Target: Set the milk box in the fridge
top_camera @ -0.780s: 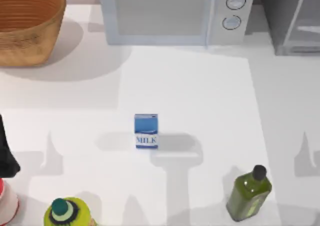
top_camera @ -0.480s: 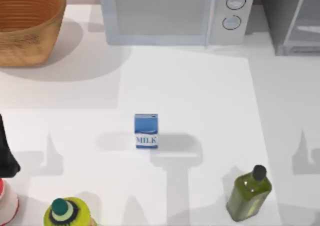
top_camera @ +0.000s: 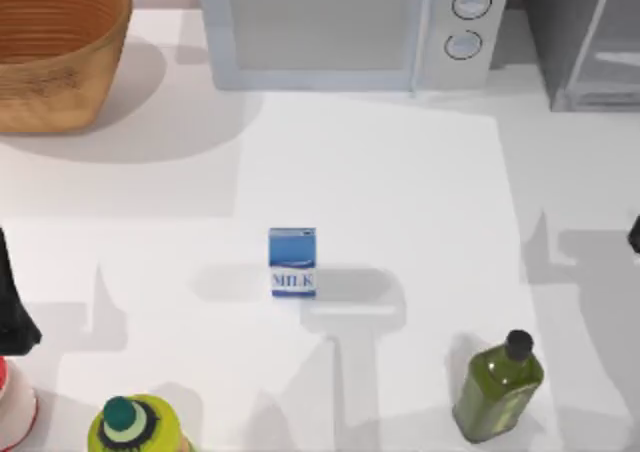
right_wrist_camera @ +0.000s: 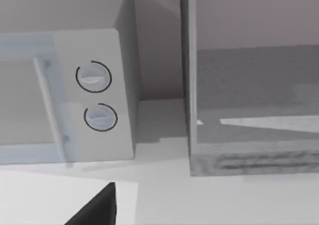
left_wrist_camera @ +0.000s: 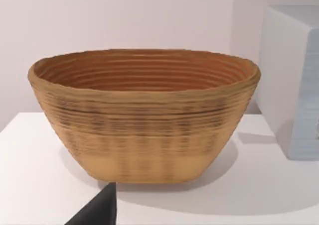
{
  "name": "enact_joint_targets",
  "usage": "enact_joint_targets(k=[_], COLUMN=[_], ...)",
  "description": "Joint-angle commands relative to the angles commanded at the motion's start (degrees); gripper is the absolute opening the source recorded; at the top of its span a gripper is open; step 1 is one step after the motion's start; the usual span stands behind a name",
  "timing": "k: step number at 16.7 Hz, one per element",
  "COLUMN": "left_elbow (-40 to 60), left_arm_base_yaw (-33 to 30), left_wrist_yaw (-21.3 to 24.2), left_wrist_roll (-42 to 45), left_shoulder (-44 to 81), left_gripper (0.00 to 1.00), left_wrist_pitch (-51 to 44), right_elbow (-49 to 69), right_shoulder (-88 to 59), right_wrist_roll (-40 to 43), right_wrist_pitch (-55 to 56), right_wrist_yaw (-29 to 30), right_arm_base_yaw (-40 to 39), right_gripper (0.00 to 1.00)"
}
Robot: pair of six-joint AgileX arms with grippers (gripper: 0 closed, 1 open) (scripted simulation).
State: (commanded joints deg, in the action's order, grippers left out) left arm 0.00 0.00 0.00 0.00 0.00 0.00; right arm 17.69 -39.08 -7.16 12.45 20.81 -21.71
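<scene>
The small rectangular milk box (top_camera: 292, 262), blue on top and white below with blue "MILK" lettering, stands upright on the white table (top_camera: 400, 192), near its middle and touching nothing. Bare tabletop surrounds the milk box on every side.

Beyond the milk box, along the table's far edge, sits a pale boxy microwave (top_camera: 340, 27) with two round knobs, its door closed. Right of that, at the far right corner, stands the dark grey fridge (top_camera: 585, 37) with its lighter grey framed door panel; a narrow gap separates it from the microwave.

Far left of the milk box, at the far left corner, sits a woven tan wicker basket (top_camera: 55, 47); the part of its inside we can see holds nothing.

Nearer than the milk box and to its right stands a green bottle with a black cap (top_camera: 497, 390). Near the front left edge sits a yellow-green round object with a teal top (top_camera: 130, 427).

Our left gripper (top_camera: 12, 307) sits at the left edge; our right gripper (top_camera: 634, 234) is at the right edge. We cannot tell how either pair of jaws stands.
</scene>
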Motion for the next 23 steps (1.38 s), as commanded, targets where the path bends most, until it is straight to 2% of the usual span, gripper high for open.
enact_joint_targets(k=[8,14,18,23], left_elbow=[0.0,0.0,0.0,0.0], left_arm_base_yaw=[0.0,0.0,0.0,0.0], left_wrist_yaw=[0.0,0.0,0.0,0.0], left_wrist_roll=[0.0,0.0,0.0,0.0], left_shoulder=[0.0,0.0,0.0,0.0], left_gripper=[1.0,1.0,1.0,1.0], left_wrist_pitch=[0.0,0.0,0.0,0.0], right_elbow=[23.1,36.5,41.3,42.0], right_shoulder=[-52.9,-82.6,-92.4,-93.8], right_wrist_roll=[-11.1,-17.9,-20.4,-20.8], right_wrist_pitch=[16.9,26.7,30.2,30.7], right_wrist_yaw=[24.5,39.2,44.6,45.4], right_arm_base_yaw=[-25.6,-40.0,-44.8,-45.4], right_gripper=[1.0,1.0,1.0,1.0])
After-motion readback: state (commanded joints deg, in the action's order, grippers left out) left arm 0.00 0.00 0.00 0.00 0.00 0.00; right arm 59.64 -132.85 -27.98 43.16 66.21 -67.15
